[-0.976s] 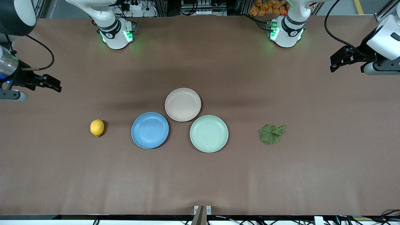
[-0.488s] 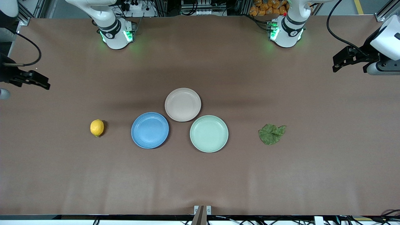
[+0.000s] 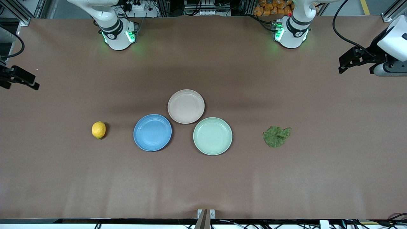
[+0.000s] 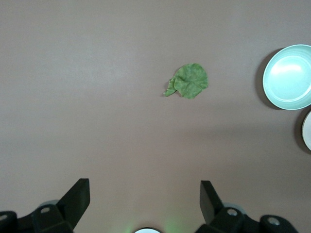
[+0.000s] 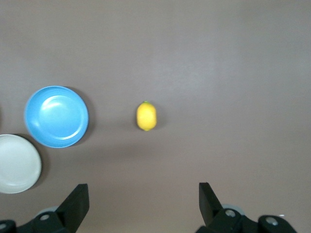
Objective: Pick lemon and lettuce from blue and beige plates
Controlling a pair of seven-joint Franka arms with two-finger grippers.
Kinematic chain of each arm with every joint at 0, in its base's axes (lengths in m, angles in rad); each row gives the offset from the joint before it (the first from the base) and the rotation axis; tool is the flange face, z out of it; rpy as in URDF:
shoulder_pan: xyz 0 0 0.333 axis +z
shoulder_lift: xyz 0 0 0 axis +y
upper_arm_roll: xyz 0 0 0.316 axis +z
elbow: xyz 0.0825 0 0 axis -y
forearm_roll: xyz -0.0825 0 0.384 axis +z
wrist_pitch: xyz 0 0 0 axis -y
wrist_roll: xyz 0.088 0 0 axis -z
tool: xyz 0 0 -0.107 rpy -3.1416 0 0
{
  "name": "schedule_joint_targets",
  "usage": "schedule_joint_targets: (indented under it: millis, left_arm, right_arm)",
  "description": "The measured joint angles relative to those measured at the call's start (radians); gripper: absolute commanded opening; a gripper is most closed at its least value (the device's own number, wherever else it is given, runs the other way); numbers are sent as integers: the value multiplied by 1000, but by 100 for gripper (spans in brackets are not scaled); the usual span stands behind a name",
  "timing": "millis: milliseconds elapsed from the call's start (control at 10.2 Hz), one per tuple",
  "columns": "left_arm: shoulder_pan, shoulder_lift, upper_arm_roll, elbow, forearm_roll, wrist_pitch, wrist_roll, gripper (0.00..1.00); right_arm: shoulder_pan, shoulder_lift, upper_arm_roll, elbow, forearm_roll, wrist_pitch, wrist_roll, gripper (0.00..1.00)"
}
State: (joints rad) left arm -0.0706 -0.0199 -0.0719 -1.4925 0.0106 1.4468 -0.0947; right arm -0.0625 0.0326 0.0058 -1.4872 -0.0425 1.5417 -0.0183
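Observation:
The yellow lemon (image 3: 98,130) lies on the bare table beside the empty blue plate (image 3: 152,132), toward the right arm's end. The green lettuce leaf (image 3: 276,136) lies on the table toward the left arm's end. The beige plate (image 3: 186,106) is empty too. My right gripper (image 3: 31,83) is open and empty, high over the table's edge at the right arm's end. My left gripper (image 3: 341,66) is open and empty, high over the left arm's end. The right wrist view shows the lemon (image 5: 146,116) and the blue plate (image 5: 57,116). The left wrist view shows the lettuce (image 4: 189,81).
An empty pale green plate (image 3: 212,135) sits between the blue plate and the lettuce, touching the beige plate's rim. It also shows in the left wrist view (image 4: 289,76). The beige plate shows in the right wrist view (image 5: 18,163). The arm bases (image 3: 117,33) stand along the table's back edge.
My right gripper has drawn back toward the table's edge at the right arm's end. My left gripper has barely moved. Lemon, lettuce and plates have not moved.

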Motion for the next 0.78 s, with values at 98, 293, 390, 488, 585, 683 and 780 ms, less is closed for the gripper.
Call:
schedule_joint_targets:
  millis: [98, 293, 390, 488, 585, 683, 780]
  left_arm:
    - [-5, 0, 0, 1, 0, 0, 0, 100]
    - [-11, -1, -2, 4, 0, 0, 0, 100]
    - [-11, -1, -2, 4, 0, 0, 0, 100]
    - [-11, -1, -2, 5, 0, 0, 2, 100]
    - [-10, -2, -1, 6, 0, 0, 15, 100]
    - [-9, -3, -1, 6, 0, 0, 27, 100]
    - [-7, -4, -1, 7, 0, 0, 33, 100]
  right_arm:
    - [16, 0, 14, 4, -31, 8, 18, 100]
    - [31, 0, 25, 33, -39, 8, 39, 100]
    - [29, 0, 23, 44, -29, 7, 39, 100]
    - [23, 0, 18, 50, -13, 7, 40, 100]
    - [13, 0, 8, 52, -1, 7, 40, 100]
    - [2, 0, 4, 52, 4, 7, 40, 100]
    - [0, 0, 1, 52, 6, 7, 40, 100]
